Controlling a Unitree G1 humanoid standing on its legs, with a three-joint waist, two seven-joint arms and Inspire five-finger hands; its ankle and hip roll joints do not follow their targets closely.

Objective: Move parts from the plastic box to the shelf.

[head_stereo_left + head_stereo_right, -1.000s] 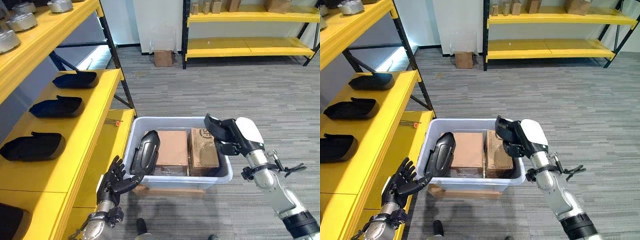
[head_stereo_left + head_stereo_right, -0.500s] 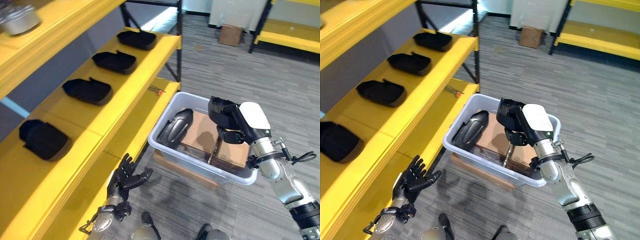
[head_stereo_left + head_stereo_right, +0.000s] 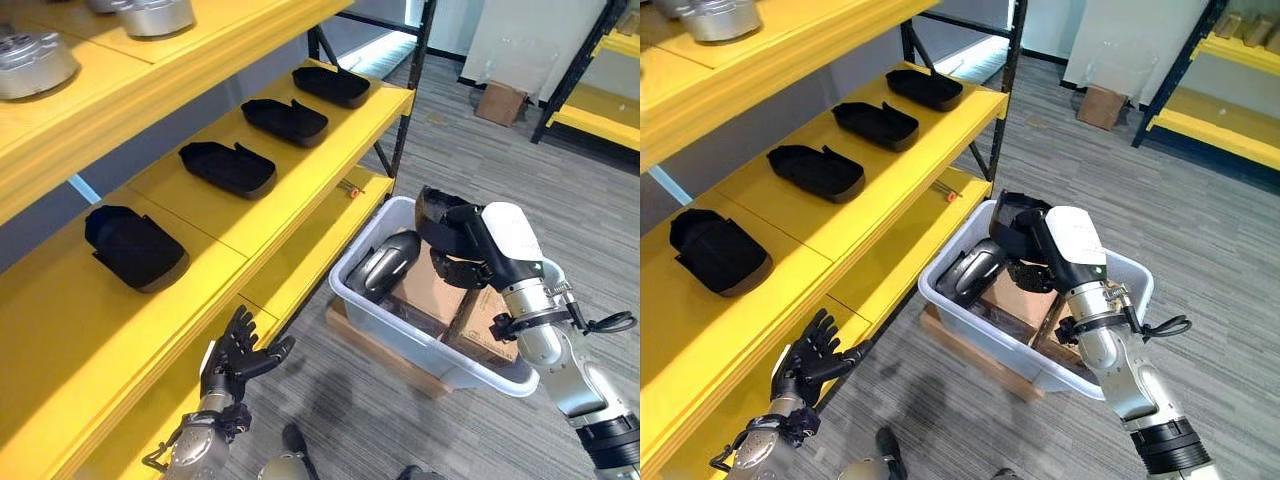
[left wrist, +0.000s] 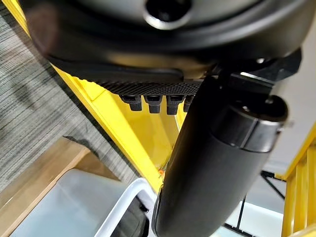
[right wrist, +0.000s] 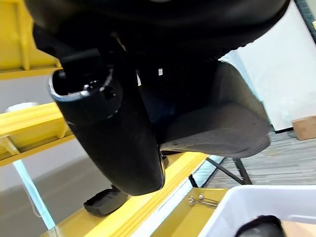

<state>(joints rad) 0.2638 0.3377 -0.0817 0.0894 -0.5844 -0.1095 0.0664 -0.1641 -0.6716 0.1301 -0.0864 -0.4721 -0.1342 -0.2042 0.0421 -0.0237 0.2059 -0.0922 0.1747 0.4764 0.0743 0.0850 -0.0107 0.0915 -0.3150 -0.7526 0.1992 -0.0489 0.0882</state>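
On the left stands a yellow shelf (image 3: 250, 215) whose middle level carries a row of four black parts (image 3: 228, 168), each a shallow, matte, shoe-shaped shell with a raised rim and a small tab on one side, spaced apart from near to far; the level above holds silver metal parts (image 3: 35, 62). On the shelf's lowest level, near the far post, lies a small tool with an orange tip (image 3: 349, 189). The left hand (image 3: 238, 355) hangs low at the near left, beside the near end of the lowest level, fingers spread and straight, holding nothing. To the right of the shelf a pale grey plastic box (image 3: 440, 365) sits on a brown cardboard box (image 3: 375, 340) on the grey carpet. Inside the box, at its left end, a dark part (image 3: 384, 265) leans against the wall; it is glossier than those on the shelf, rounded and elongated, with grey highlights along its curved back. Brown cardboard boxes (image 3: 430, 295) fill the rest of the box. Above the box's middle, the right hand (image 3: 470, 250) holds another black part (image 5: 217, 123), a dark shell with a textured grey underside that shows in the right wrist view, though how far the fingers close round it is hard to tell there. At the far right, a second yellow shelf (image 3: 595, 110) and a cardboard box (image 3: 500, 100) stand on the floor.
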